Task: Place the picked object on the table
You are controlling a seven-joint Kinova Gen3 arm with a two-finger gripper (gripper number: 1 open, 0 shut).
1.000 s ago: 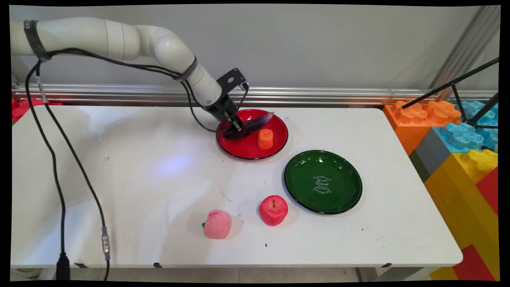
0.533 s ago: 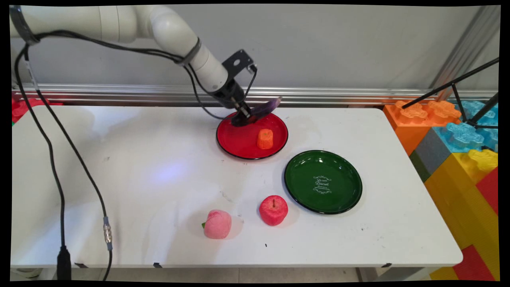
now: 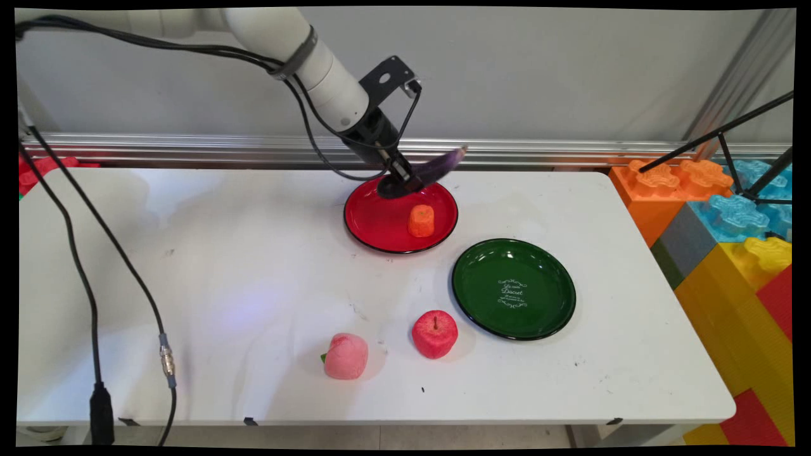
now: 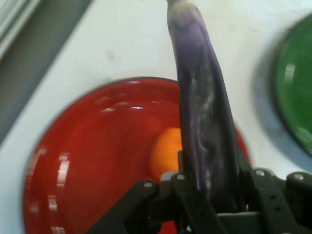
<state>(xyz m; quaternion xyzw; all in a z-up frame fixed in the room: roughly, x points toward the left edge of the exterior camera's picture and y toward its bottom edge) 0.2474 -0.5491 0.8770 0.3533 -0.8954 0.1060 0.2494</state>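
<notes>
My gripper point(image 3: 403, 179) is shut on a long purple eggplant point(image 3: 434, 169) and holds it in the air above the far rim of the red plate point(image 3: 380, 225). The eggplant tilts up to the right, its tip over the plate's back edge. In the hand view the eggplant point(image 4: 202, 112) runs up from between the fingers, with the red plate point(image 4: 92, 156) below it. An orange carrot piece point(image 3: 421, 220) stands on the red plate, partly hidden behind the eggplant in the hand view point(image 4: 165, 153).
An empty green plate point(image 3: 513, 288) lies right of and nearer than the red one; its edge point(image 4: 295, 92) shows in the hand view. A red apple point(image 3: 434, 333) and a pink peach point(image 3: 346, 356) sit near the front. Big toy blocks point(image 3: 728, 240) stand at the table's right end.
The gripper has risen and shifted right, lifting the eggplant off the red plate. The carrot piece and the other things have stayed put.
</notes>
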